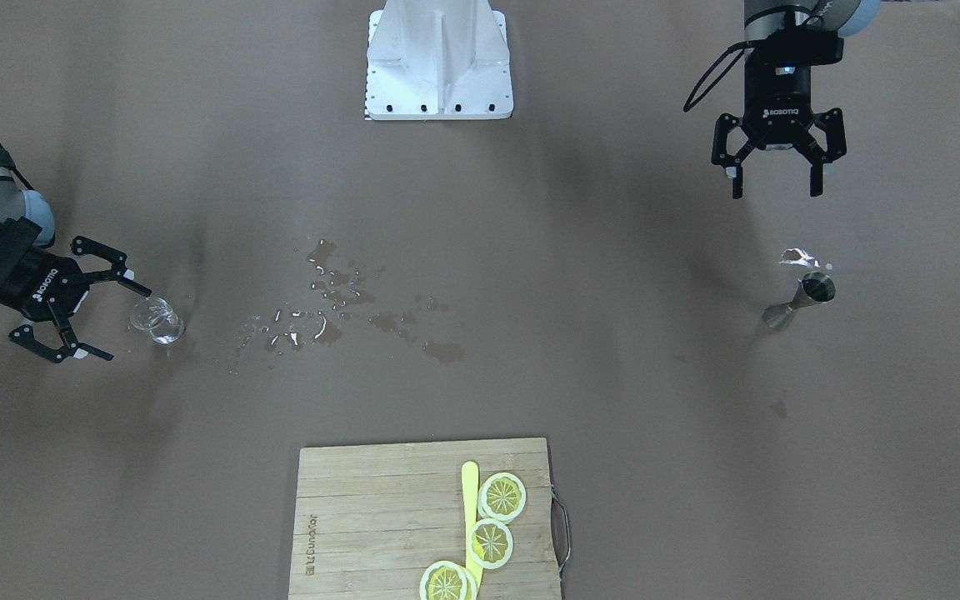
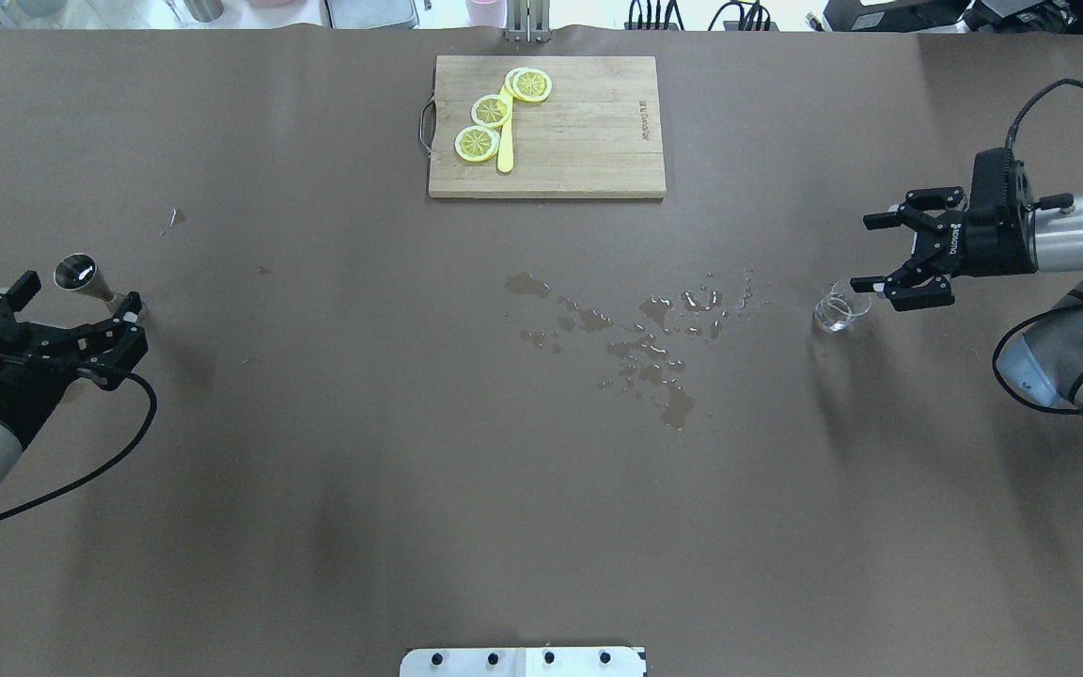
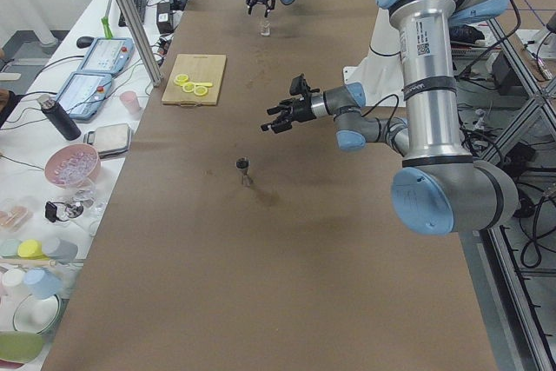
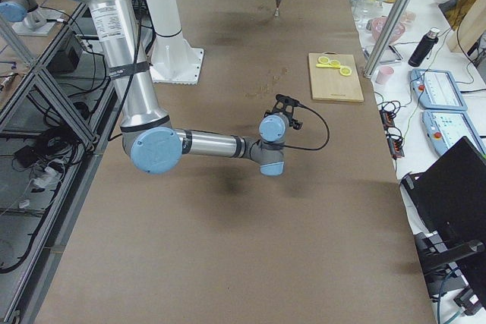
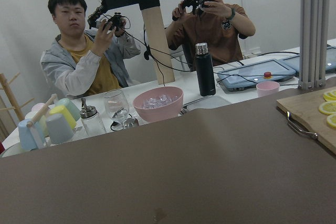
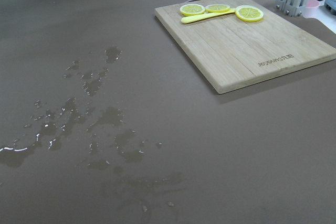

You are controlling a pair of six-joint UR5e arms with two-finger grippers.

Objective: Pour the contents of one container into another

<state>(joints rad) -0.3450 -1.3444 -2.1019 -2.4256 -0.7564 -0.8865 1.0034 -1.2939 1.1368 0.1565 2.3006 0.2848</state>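
Standing upright: clear glass (image 1: 157,320), steel jigger (image 1: 801,300); left end effector (image 1: 776,192), right end effector (image 1: 127,325) spread.

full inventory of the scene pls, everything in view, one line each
glass: 1, clear, table, beside right gripper
jigger: 1, metal, upright, table, near left gripper
cutting board: 1, wood, table's operator edge
lemon slices: 3, yellow, on board
utensil: 1, yellow, on board by slices
spill: scattered wet patches, mid-table
table: 1, brown
base plate: 1, white, robot side
bowl: 1, pink, side bench
bottle: 1, black, side bench
people: 2, behind bench, holding controllers
left gripper: 1, black, open, empty
right gripper: 1, black, open, empty
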